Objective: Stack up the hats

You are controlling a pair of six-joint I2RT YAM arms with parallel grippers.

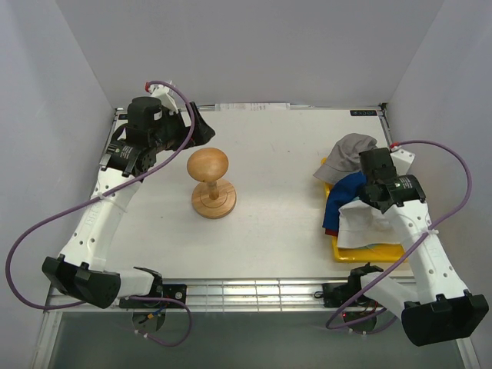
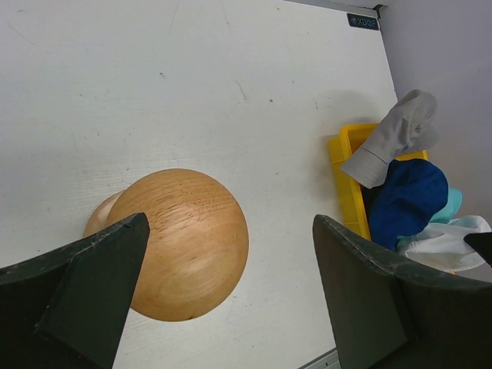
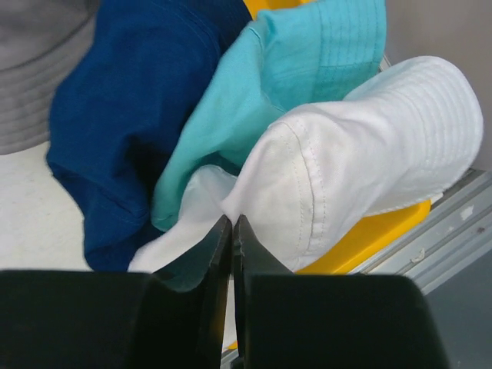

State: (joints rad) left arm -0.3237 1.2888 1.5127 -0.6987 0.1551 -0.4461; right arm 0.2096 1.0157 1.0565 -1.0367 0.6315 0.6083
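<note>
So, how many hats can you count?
4, heaped on the yellow tray: grey hat farthest, navy hat next, teal hat and white hat nearest. More may be hidden underneath.

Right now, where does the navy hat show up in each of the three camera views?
Top view: the navy hat is right of centre, in the pile of hats.
Left wrist: at the right edge, below the grey hat.
Right wrist: upper left, beside the teal hat.
Shared landmark: the yellow tray under the pile.

White hat [image 3: 369, 154] of matt cloth
</note>
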